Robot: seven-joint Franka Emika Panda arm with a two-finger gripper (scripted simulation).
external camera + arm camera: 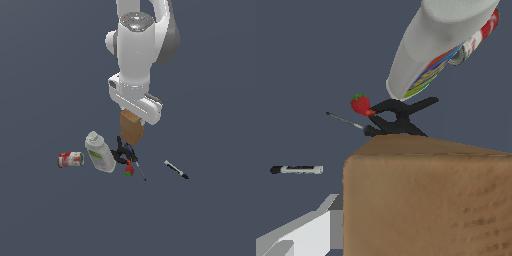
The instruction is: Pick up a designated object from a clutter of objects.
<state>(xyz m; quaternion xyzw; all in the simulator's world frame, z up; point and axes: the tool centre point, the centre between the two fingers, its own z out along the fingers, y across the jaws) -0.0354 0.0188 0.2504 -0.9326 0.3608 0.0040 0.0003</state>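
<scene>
The tan-brown block [132, 128] stands tilted right under my white hand, with its top between the fingers. My gripper [133, 119] is shut on it. In the wrist view the block [426, 200] fills the near foreground, and one light-grey finger [311, 232] lies flush against its side; the other finger is hidden. The block's lower end is just above the black clamp [120, 152]. I cannot tell whether it still touches the floor.
A white bottle with a green label [99, 152] stands beside the clamp, with a red-and-white can [70, 159] further to the exterior view's left. A small red strawberry [129, 171] and a thin screwdriver [140, 170] lie by the clamp. A black-and-white marker [176, 169] lies to the right.
</scene>
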